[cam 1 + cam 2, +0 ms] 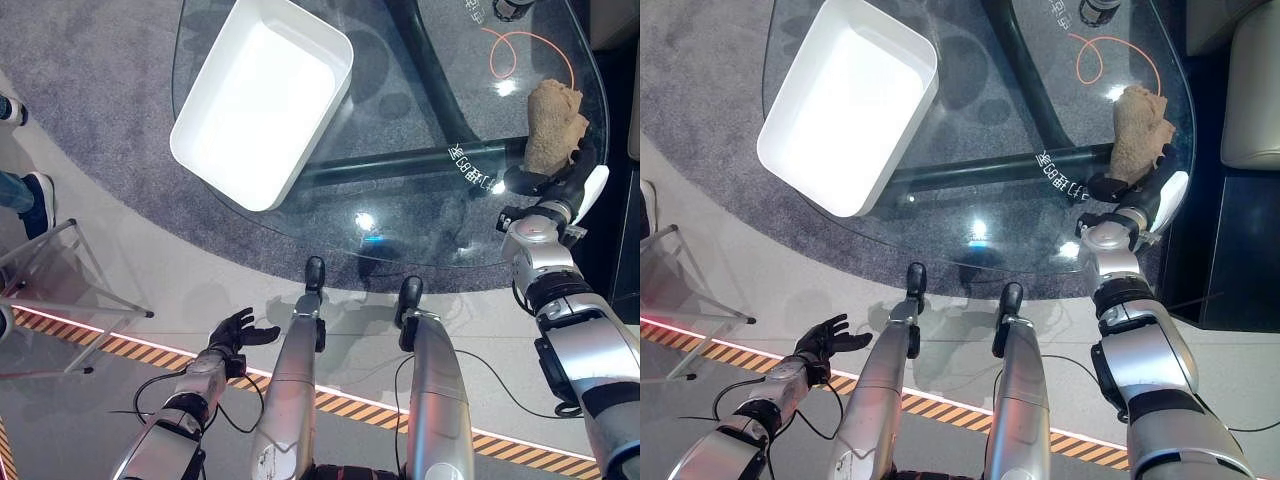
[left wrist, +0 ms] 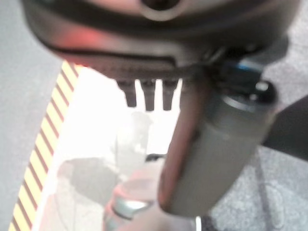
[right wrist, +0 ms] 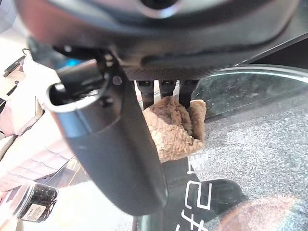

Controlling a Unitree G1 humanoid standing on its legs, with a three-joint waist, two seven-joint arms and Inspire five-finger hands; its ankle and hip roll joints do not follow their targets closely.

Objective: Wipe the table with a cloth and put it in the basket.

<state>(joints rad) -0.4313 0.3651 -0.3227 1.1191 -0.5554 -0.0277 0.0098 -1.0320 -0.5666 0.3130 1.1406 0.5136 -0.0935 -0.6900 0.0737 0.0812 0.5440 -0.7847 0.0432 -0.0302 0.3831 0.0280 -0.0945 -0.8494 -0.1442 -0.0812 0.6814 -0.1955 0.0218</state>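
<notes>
Up on the glass counter (image 1: 400, 200), the brown cloth (image 1: 556, 122) lies bunched near the edge, well apart from the white basket (image 1: 262, 98) at the counter's other side. The right robot hand (image 1: 556, 183) sits just beside the cloth, its fingertips touching the cloth's near end; whether those fingers are closed on the fabric cannot be told. The left robot hand (image 1: 236, 331) hangs low over the floor, away from the counter, fingers spread and holding nothing.
</notes>
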